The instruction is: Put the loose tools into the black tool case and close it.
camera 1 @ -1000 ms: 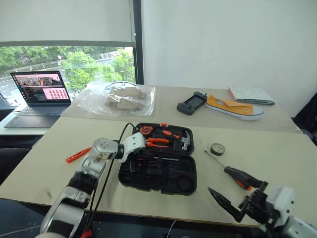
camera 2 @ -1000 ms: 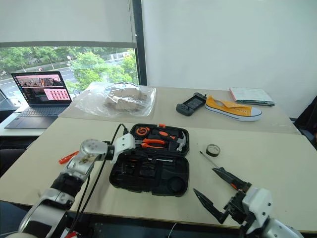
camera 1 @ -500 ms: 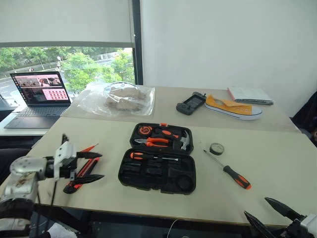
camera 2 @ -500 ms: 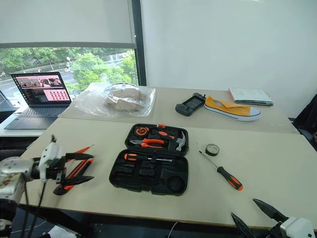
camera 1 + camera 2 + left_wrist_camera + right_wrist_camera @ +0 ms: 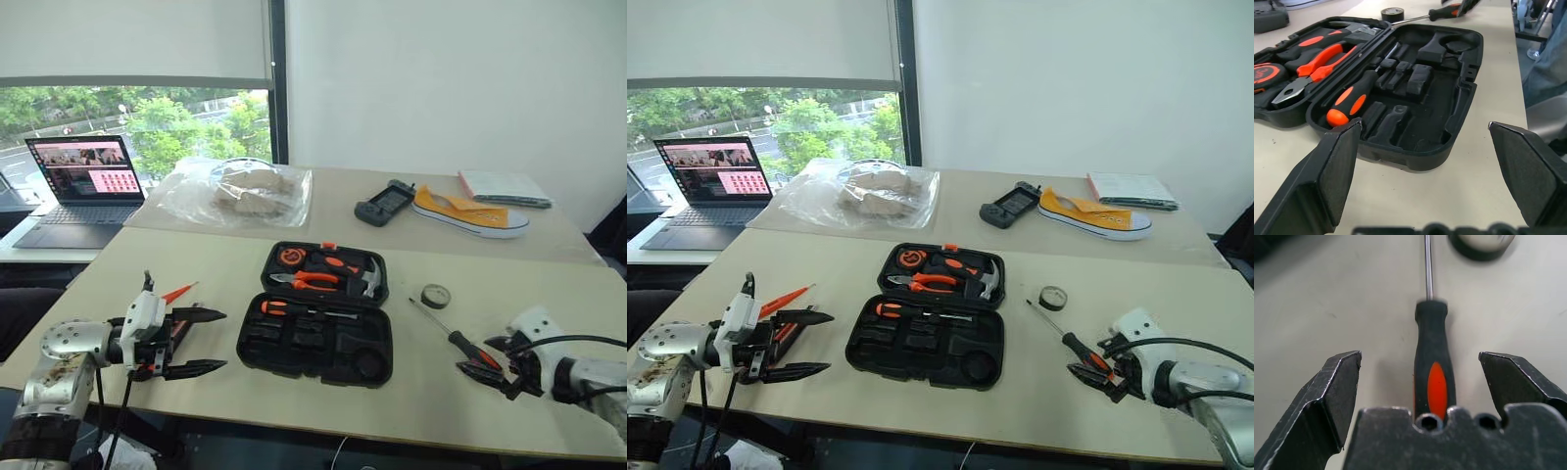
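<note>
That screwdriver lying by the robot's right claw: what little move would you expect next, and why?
Probably the right gripper eases down and closes on the screwdriver. Its fingers are open on either side of the black-orange handle, which lies on the table outside the black tool case, and nothing is gripped yet.

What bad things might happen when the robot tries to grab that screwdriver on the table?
The right hand is open around the loose screwdriver, whose handle is round, so it might roll or slip away as the fingers close. The tape roll lies just past the screwdriver's tip, so a push could knock it. The tool case sits near the table edge and could get nudged.
</note>
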Robot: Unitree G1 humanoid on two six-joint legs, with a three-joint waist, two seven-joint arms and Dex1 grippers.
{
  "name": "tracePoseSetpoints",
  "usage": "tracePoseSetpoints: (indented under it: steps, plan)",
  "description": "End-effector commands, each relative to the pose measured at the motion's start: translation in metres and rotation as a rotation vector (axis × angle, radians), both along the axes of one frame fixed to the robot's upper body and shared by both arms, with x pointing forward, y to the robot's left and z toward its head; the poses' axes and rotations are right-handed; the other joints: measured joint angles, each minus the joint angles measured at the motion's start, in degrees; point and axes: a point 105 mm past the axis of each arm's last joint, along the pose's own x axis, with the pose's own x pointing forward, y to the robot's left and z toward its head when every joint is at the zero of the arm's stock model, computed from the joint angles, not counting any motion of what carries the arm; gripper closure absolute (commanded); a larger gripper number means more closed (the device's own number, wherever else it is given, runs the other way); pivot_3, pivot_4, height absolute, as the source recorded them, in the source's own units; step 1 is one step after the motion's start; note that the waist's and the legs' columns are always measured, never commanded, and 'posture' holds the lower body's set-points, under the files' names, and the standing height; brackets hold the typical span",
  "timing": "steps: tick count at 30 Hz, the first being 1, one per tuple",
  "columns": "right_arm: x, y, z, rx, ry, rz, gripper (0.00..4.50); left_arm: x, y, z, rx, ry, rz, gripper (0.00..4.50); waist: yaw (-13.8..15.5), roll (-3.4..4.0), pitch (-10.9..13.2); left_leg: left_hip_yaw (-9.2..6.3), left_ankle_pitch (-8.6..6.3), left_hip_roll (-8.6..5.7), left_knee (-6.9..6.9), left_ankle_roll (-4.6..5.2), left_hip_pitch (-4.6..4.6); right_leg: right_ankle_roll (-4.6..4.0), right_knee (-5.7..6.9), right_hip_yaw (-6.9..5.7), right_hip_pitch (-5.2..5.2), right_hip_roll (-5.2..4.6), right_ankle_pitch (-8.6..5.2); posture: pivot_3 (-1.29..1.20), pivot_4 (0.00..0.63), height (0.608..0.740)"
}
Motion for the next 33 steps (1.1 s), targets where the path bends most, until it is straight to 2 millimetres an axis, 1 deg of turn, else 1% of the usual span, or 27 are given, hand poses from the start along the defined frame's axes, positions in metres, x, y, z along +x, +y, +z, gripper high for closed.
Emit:
tracePoseSetpoints:
  steps: [1, 5, 8, 9, 10, 11, 12, 14, 15, 17, 20, 23, 24, 26, 29, 33]
  plan:
    - [0.009, 0.0, 0.004, -0.012, -0.013, 0.016, 0.72, -0.004, -0.008, 0.015, -0.041, -0.049, -0.012, 0.0, -0.2, -0.01, 0.0, 0.0, 0.0, -0.01, -0.01, 0.01, -0.01, 0.01, -0.04, 0.0, 0.01, 0.0, 0.0, 0.0, 0.15, 0.74]
    - [0.01, 0.001, 0.012, -0.017, -0.047, 0.054, 2.1, -0.007, -0.011, 0.016, -0.07, -0.02, -0.006, 0.0, -0.3, 0.0, 0.0, 0.02, -0.04, 0.0, 0.0, 0.04, 0.03, 0.07, -0.1, 0.01, 0.06, -0.01, -0.02, 0.0, 0.15, 0.74]
    - [0.008, -0.003, 0.024, -0.03, -0.098, 0.065, 3.14, -0.011, -0.013, 0.013, -0.069, 0.014, -0.021, 0.0, -0.3, 0.01, 0.0, 0.02, -0.02, 0.02, -0.01, -0.01, 0.05, 0.09, -0.04, 0.0, 0.05, 0.01, -0.04, 0.0, 0.15, 0.74]
    - [0.006, 0.0, 0.031, -0.022, -0.135, 0.108, 3.47, -0.012, -0.013, 0.013, -0.069, 0.015, -0.024, 0.0, -0.3, 0.02, 0.0, 0.02, -0.01, 0.02, -0.01, -0.02, 0.07, 0.1, -0.03, 0.01, 0.06, 0.0, -0.04, 0.0, 0.15, 0.74]
    - [0.004, 0.002, 0.036, -0.016, -0.159, 0.141, 3.51, -0.012, -0.014, 0.014, -0.07, 0.014, -0.024, 0.0, -0.2, 0.05, 0.0, 0.02, -0.01, 0.02, 0.0, -0.03, 0.07, 0.1, -0.02, 0.02, 0.06, 0.01, -0.04, 0.0, 0.15, 0.74]
    - [-0.002, 0.014, 0.049, 0.025, -0.205, 0.233, 3.51, -0.012, -0.015, 0.014, -0.072, 0.012, -0.024, 0.0, -0.1, 0.07, 0.0, 0.01, -0.01, 0.02, -0.01, -0.03, 0.07, 0.12, -0.02, 0.01, 0.06, 0.0, -0.06, 0.0, 0.15, 0.74]
    - [-0.009, 0.03, 0.066, 0.076, -0.252, 0.341, 3.51, -0.011, -0.015, 0.014, -0.076, 0.011, -0.02, 0.0, -0.1, 0.1, 0.1, 0.02, -0.01, 0.01, -0.01, -0.03, 0.09, 0.15, -0.02, 0.02, 0.08, 0.0, -0.07, 0.0, 0.15, 0.74]
    - [-0.021, 0.06, 0.089, 0.145, -0.29, 0.53, 3.51, -0.01, -0.014, 0.014, -0.079, 0.01, -0.011, 0.0, -0.3, 0.2, 0.1, 0.01, 0.0, 0.02, 0.0, -0.05, 0.1, 0.16, -0.01, 0.04, 0.08, 0.02, -0.07, 0.0, 0.15, 0.74]
    - [-0.022, 0.072, 0.095, 0.164, -0.294, 0.582, 3.51, -0.01, -0.014, 0.013, -0.081, 0.013, -0.004, 0.0, -0.5, 0.21, 0.1, 0.01, 0.01, 0.03, 0.0, -0.06, 0.14, 0.16, 0.01, 0.07, 0.09, 0.03, -0.07, 0.0, 0.15, 0.74]
    - [-0.016, 0.096, 0.1, 0.178, -0.268, 0.648, 3.51, -0.009, -0.011, 0.011, -0.082, 0.014, 0.018, 0.0, -1.2, 0.16, 0.1, 0.01, 0.06, 0.13, 0.0, -0.17, 0.19, 0.18, 0.0, 0.16, 0.11, 0.15, -0.08, 0.0, 0.15, 0.74]
    - [0.002, 0.131, 0.094, 0.12, -0.214, 0.711, 3.51, -0.009, -0.009, 0.008, -0.089, 0.02, 0.045, 0.0, -1.7, 0.08, 0.1, 0.01, 0.08, 0.23, -0.01, -0.23, 0.23, 0.19, -0.02, 0.17, 0.1, 0.13, -0.05, 0.0, 0.15, 0.74]
    - [0.01, 0.151, 0.087, 0.087, -0.152, 0.739, 3.51, -0.01, -0.008, 0.007, -0.087, 0.021, 0.051, 0.0, -1.6, 0.08, 0.1, -0.01, 0.13, 0.26, -0.04, -0.33, 0.1, -0.11, 0.03, 0.1, -0.11, -0.03, 0.12, 0.0, 0.15, 0.74]
    - [0.016, 0.158, 0.083, 0.065, -0.13, 0.743, 3.51, -0.011, -0.008, 0.006, -0.086, 0.022, 0.055, 0.0, -1.3, 0.08, 0.1, 0.0, 0.16, 0.25, -0.04, -0.37, 0.04, -0.33, 0.09, 0.09, -0.22, -0.02, 0.23, 0.0, 0.15, 0.74]
    - [0.031, 0.173, 0.068, -0.011, -0.084, 0.746, 3.51, -0.013, -0.006, 0.006, -0.078, 0.022, 0.068, 0.0, -1.2, 0.08, 0.1, 0.02, 0.18, 0.22, -0.03, -0.4, -0.13, -0.41, 0.19, -0.04, -0.46, 0.17, 0.18, 0.0, 0.15, 0.74]
    - [0.046, 0.179, 0.058, -0.103, -0.074, 0.742, 3.51, -0.015, -0.005, 0.006, -0.071, 0.02, 0.077, 0.0, -1.4, 0.08, 0.1, 0.11, 0.23, 0.18, 0.12, -0.43, -0.61, -0.43, 0.33, -0.03, -0.92, 0.21, 0.2, 0.0, 0.15, 0.74]
    - [0.051, 0.181, 0.054, -0.158, -0.057, 0.765, 3.51, -0.018, -0.004, 0.005, -0.068, 0.019, 0.084, 0.0, -1.2, 0.1, 0.2, 0.03, 0.21, 0.19, 0.25, -0.4, -0.87, -0.39, 0.28, -0.63, -0.99, 0.17, 0.17, 0.0, 0.15, 0.74]
